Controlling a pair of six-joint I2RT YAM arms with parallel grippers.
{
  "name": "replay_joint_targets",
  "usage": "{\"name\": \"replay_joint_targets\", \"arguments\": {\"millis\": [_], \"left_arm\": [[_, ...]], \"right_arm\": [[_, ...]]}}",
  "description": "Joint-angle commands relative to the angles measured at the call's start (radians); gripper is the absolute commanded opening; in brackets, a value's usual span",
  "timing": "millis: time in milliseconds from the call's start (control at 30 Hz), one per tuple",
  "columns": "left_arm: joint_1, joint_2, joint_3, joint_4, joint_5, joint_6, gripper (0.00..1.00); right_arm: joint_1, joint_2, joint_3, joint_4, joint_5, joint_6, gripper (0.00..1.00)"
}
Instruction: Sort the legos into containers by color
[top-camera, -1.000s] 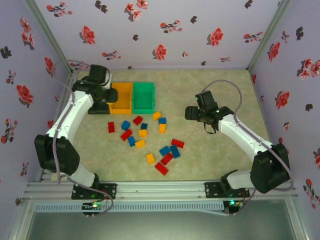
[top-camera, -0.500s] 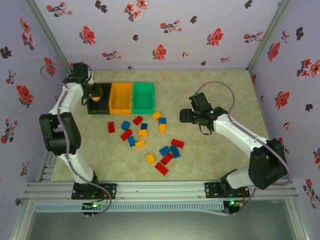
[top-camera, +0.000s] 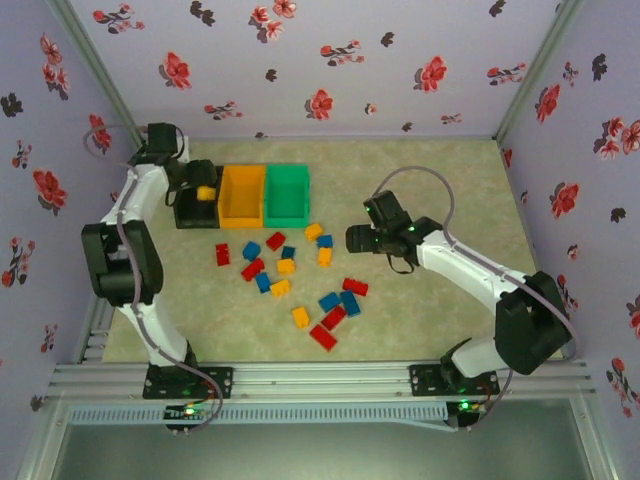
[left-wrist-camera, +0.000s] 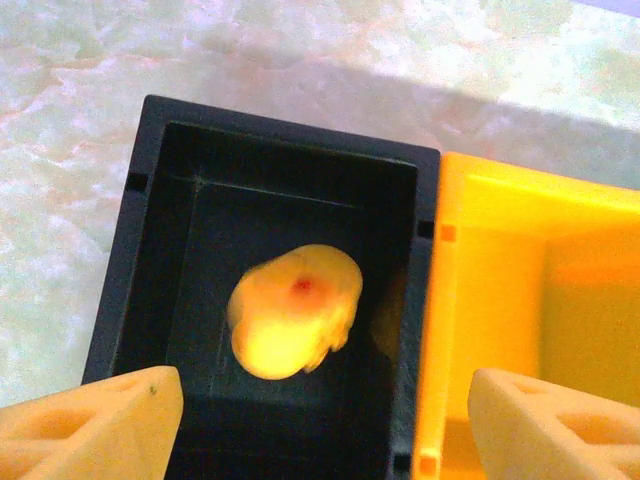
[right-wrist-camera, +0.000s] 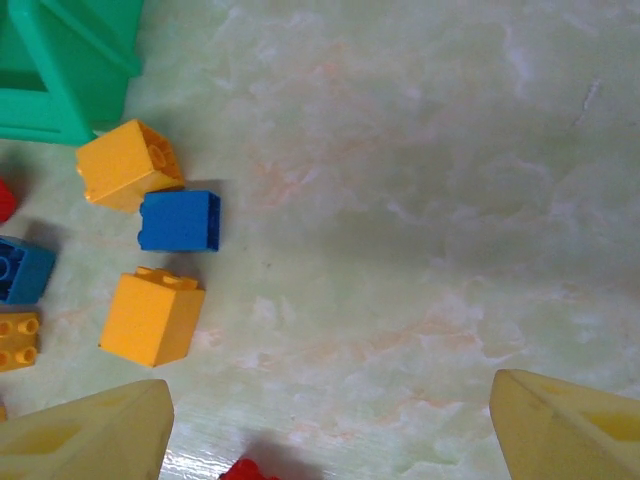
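white arm links (top-camera: 470, 268), black joints (top-camera: 120, 265), grey cables (top-camera: 412, 169), pale yellow pincer fingers (left-wrist-camera: 85, 425)

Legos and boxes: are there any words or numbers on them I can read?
None: no word, number or sign can be read on the legos, the black bin, the orange-yellow bin, the green bin or the flowered walls.
The bricks' studs are too small to show any mark.

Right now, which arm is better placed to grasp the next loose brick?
Right. The right tool hovers open near a yellow brick and a blue brick; the left tool is over the black bin.
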Motion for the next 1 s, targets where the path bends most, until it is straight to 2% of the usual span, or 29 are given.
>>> {"name": "replay_joint_targets", "arguments": {"millis": [0,167,300,433,600,767,967], "left_arm": [[0.004,-0.127,-0.045,0.018,0.031,-0.009,0.77],[-0.048,-0.302,-0.193,0.057,0.042,-0.05,0.78],[-0.145,-0.438,-0.301,0.065,-0.033,-0.076,0.78],[-0.21,-0.517,-0.351,0.038,-0.087,-0.112,0.78],[-0.283,-0.633,-0.414,0.057,-0.106,-0.13,0.8],[-0.296,-0.719,-0.489,0.082,-0.113,-0.157,0.83],[-0.298,-0.689,-0.423,-0.036,-0.22,-0.145,0.82]], "right_arm": [[0.02,-0.006,0.017,0.026,0.025,0.007,0.84],[0.059,0.014,-0.01,0.03,0.035,-0.008,0.83],[0.086,0.022,-0.037,0.041,-0.012,-0.056,0.81],[0.169,0.044,0.002,0.067,0.018,-0.118,0.8],[0.253,0.126,0.022,0.177,0.028,-0.091,0.76],[0.331,0.235,0.101,0.236,0.01,-0.06,0.77],[0.429,0.373,0.263,0.196,0.122,0.067,0.75]]}}
